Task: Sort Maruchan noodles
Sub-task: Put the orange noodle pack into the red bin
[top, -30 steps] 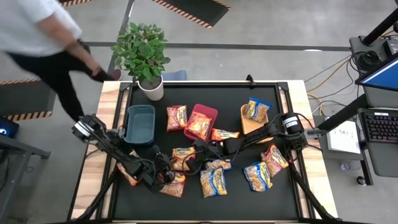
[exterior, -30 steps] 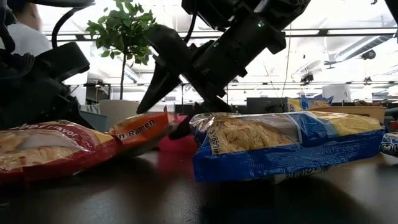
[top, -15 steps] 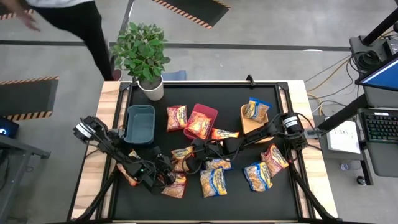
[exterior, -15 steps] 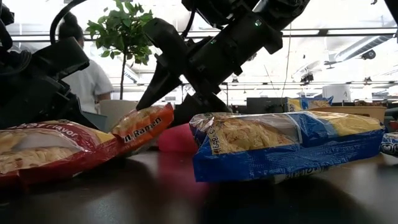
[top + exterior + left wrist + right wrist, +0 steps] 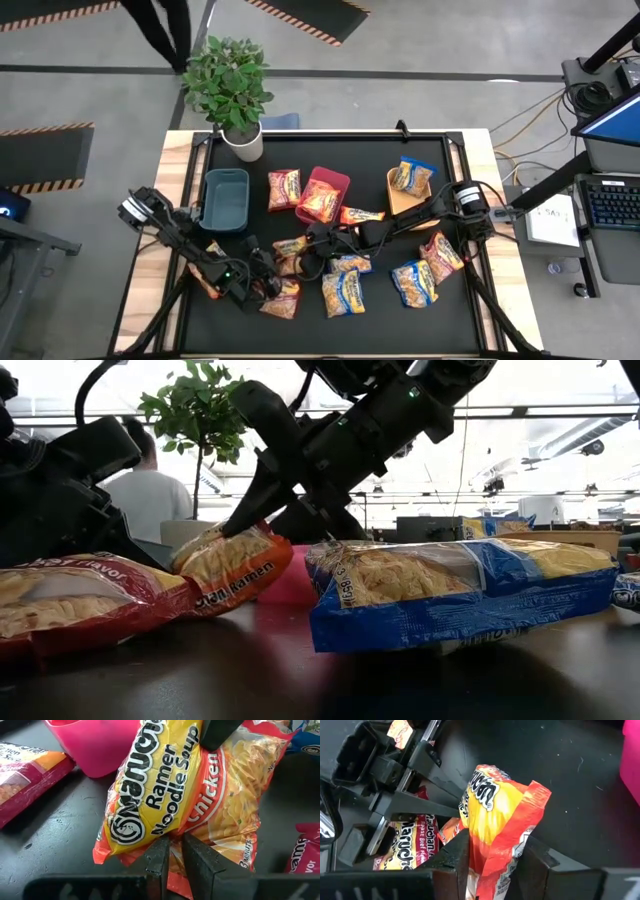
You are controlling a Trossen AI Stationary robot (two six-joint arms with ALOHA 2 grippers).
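An orange Maruchan noodle packet point(image 5: 292, 250) stands tilted at the middle of the black mat, between both grippers. My left gripper point(image 5: 175, 847) reaches in from the near left and is shut on one end of the packet point(image 5: 185, 805). My right gripper point(image 5: 495, 845) comes from the right and is shut on the other end point(image 5: 495, 810). In the low view the packet point(image 5: 235, 565) hangs under the right arm's fingers. More packets lie flat around it: a red one point(image 5: 70, 595) and a blue one point(image 5: 450, 595). My left gripper pinches the packet's edge point(image 5: 172, 837) between its two fingers, only at their free ends. The fingers come in nearly level from the table's near-left side. The packet rises slanting away from them. My right gripper pinches the packet's opposite end point(image 5: 490, 862) between its two fingers point(image 5: 457, 852), reaching from the table's right and slanting down. The packet is crumpled between them and stands on edge, tilted. Whether its low edge point(image 5: 215, 605) rests on the mat I cannot tell.
A teal bin point(image 5: 225, 198), a red bin point(image 5: 340, 180) holding a packet and a tan bin point(image 5: 395, 200) holding a blue packet stand along the mat's far half. A potted plant point(image 5: 235, 90) sits at the far-left corner. Several loose packets point(image 5: 342, 292) lie near the front.
My right gripper has shut on the orange packet's end. The packet has tipped from a low slant to stand steeper on edge, its noodle side now turned toward the low camera. A person behind the table's far-left corner has moved farther off but is still in view.
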